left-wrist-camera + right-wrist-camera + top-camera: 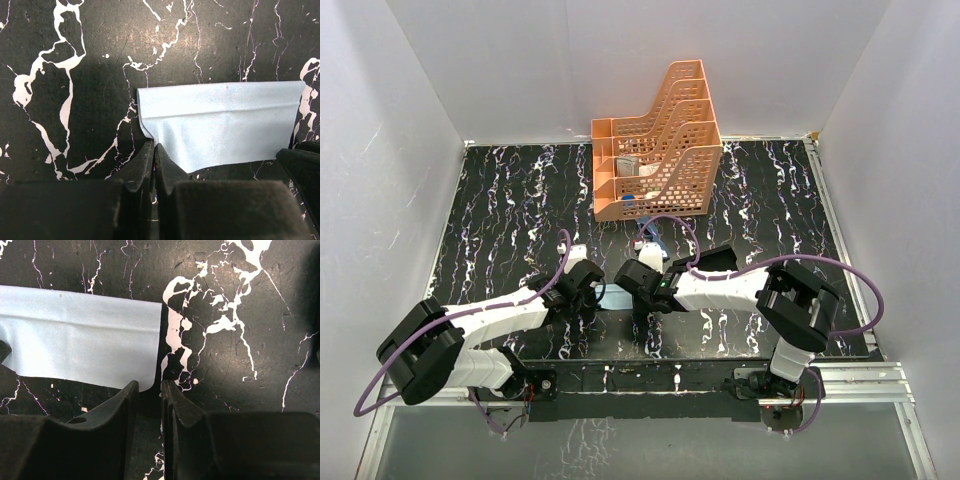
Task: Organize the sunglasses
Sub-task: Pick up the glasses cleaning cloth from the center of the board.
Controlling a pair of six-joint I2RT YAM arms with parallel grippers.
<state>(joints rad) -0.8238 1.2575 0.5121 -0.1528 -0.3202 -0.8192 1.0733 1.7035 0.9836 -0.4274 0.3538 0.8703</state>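
Sunglasses, a small thin blue-framed pair, lie on the black, white-veined worktop beyond the far edge of the pale blue cloth, in the gap between that cloth and the orange slotted rack. Neither tool touches them.

The cloth is spread near the front middle of the worktop, and both arms reach in to it from opposite sides. A crease runs along its length, and the strip nearer the arms is bent up from the flat part.

At the cloth's left near corner, the left tool has its fingers pressed together with no gap. The cloth's curled left edge runs right up to the tips. That corner is hidden behind a finger, so I cannot tell whether it is caught between them.

At the cloth's right near corner, the right tool stands narrowly parted, with a dark slit between its fingers. The corner ends just beside one fingertip, and it shows between the parted fingertips.

A black oblong shape, seemingly a case, lies to the right of the cloth and slightly farther back, hard to make out against the dark surface. The rack stands well behind the cloth at the back. The small items in its lower tiers are too small to identify.
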